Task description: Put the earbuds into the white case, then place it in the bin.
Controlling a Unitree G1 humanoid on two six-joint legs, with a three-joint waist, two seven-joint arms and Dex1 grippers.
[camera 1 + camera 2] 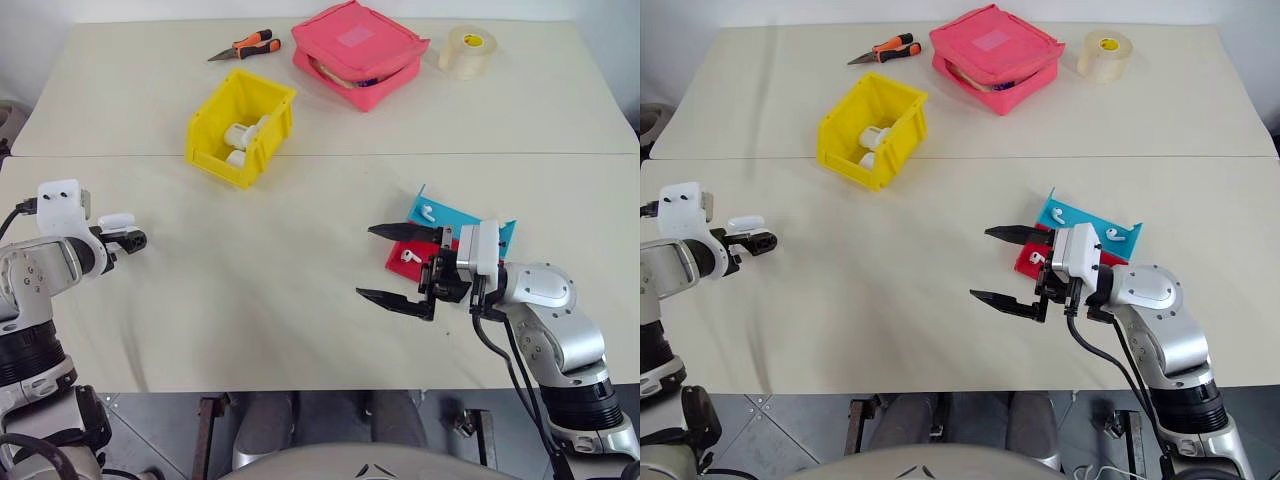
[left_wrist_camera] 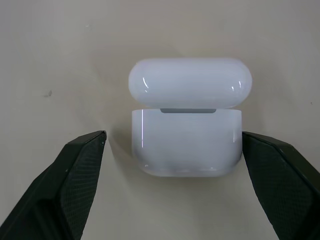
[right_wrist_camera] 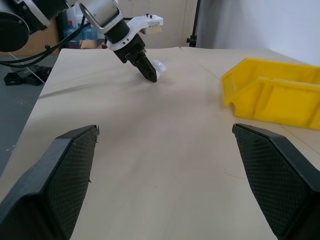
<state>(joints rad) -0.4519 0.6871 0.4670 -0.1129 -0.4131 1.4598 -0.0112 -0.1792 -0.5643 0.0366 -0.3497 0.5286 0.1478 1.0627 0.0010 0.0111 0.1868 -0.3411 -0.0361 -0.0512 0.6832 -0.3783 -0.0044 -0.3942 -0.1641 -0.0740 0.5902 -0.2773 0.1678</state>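
The white case (image 2: 186, 142) lies on the table at the left with its lid flipped open. My left gripper (image 2: 174, 136) is open around it: one finger (image 2: 280, 175) is close against its side and the other stands apart. The head view shows the same case (image 1: 117, 221) at that gripper (image 1: 126, 234). My right gripper (image 1: 366, 262) hovers open and empty, pointing left, beside the red and blue tray (image 1: 450, 216). White earbuds (image 1: 426, 212) (image 1: 409, 256) lie on that tray. The yellow bin (image 1: 222, 160) stands at the far centre-left.
White case-like items (image 1: 245, 135) lie inside the bin. A pink zip pouch (image 1: 358, 52), a tape roll (image 1: 467, 51) and orange-handled pliers (image 1: 247, 46) sit along the far side. A seam (image 1: 400, 154) crosses the table beneath the bin.
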